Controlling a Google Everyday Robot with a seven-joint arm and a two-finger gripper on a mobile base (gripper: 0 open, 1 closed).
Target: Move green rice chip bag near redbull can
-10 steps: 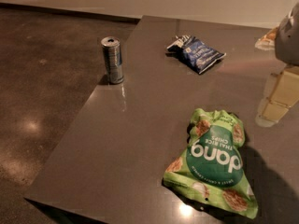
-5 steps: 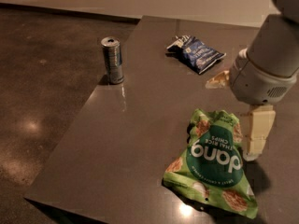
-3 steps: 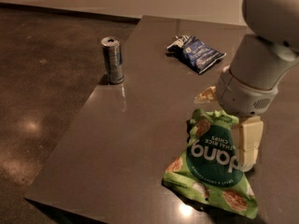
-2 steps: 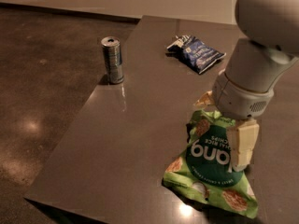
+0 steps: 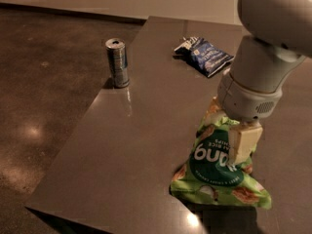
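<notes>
Claw: my cream-coloured claw [image 5: 233,138] hangs from the thick white wrist, down at the top end of the bag. It is partly open and closing, but I cannot tell whether it has any hold.
Bag: the large, crinkly, bright-green rice chip bag with white lettering [image 5: 214,167] sits directly beneath the claw and touches it. Its top end is raised and bunched. Its bottom end rests on the dark brown surface [image 5: 146,130], close to the near edge.
Can: the slim silver-and-blue drink can [image 5: 118,62] stands upright well away to the claw's left and further back, right at the surface's left edge.
Other: a small dark blue chip bag [image 5: 204,55] lies beyond the claw, apart from everything.
Risk: if I only have loose film, I'd expect the bag to slip out mid-carry. The can's place on the edge worries me more, since a wide bag swept in low could tip it or push it off.
</notes>
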